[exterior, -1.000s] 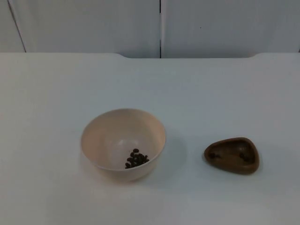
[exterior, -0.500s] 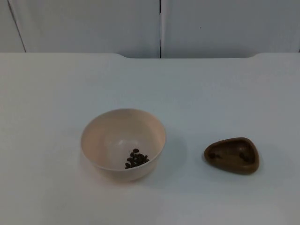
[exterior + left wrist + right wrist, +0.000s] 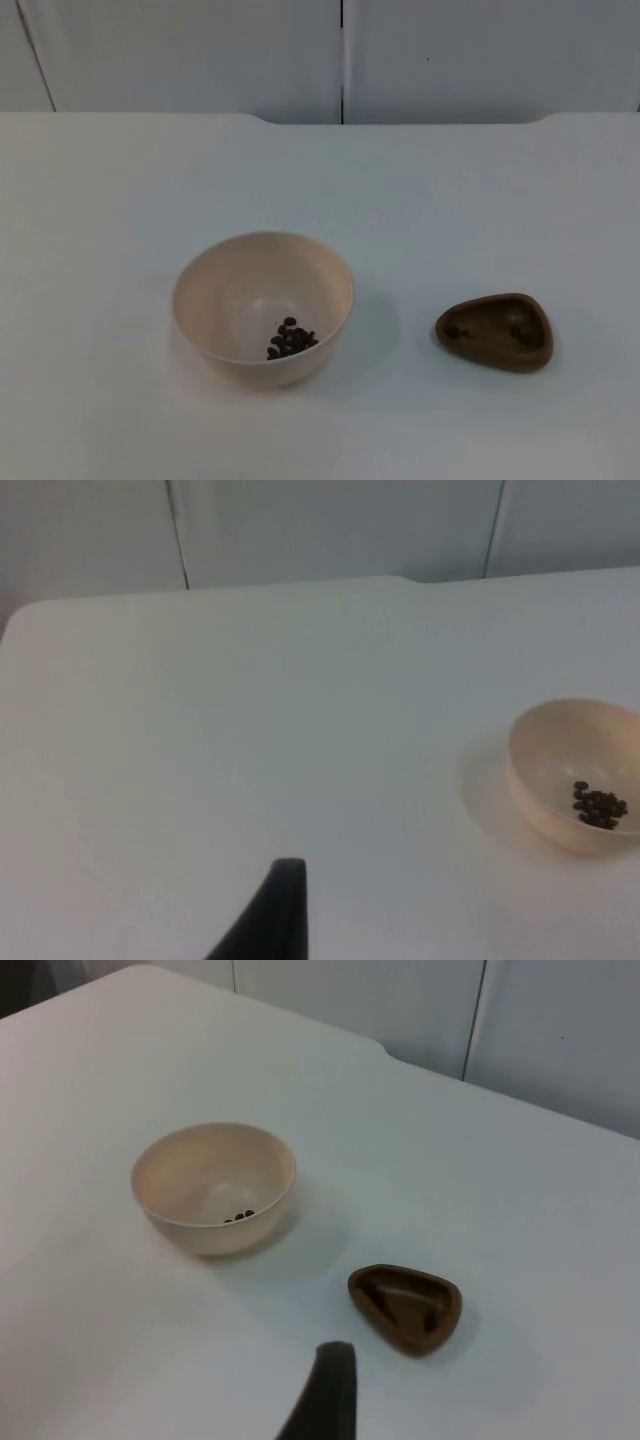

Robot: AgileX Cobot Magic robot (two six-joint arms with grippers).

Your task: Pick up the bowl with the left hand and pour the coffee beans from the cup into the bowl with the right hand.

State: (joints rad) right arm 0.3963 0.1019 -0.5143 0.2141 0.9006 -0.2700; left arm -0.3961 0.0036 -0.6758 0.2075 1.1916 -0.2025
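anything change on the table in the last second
Nothing visibly changed. The beige bowl with the coffee beans in it stands on the white table where it was, and the brown cup sits apart from it on the right arm's side, unmoved.

The left end effector (image 3: 285,905) shows in the left wrist view as one black, tapering fingertip, held above the white desk (image 3: 200,740) and touching nothing. Whether its fingers are spread or closed cannot be told. The left arm waits, drawn back from the middle of the desk.

The right end effector (image 3: 328,1392) shows in the right wrist view as a single black, pointed fingertip that leans slightly, likewise raised over the desk and free of contact. The state of its fingers cannot be told either. The right arm waits too, well apart from the left.
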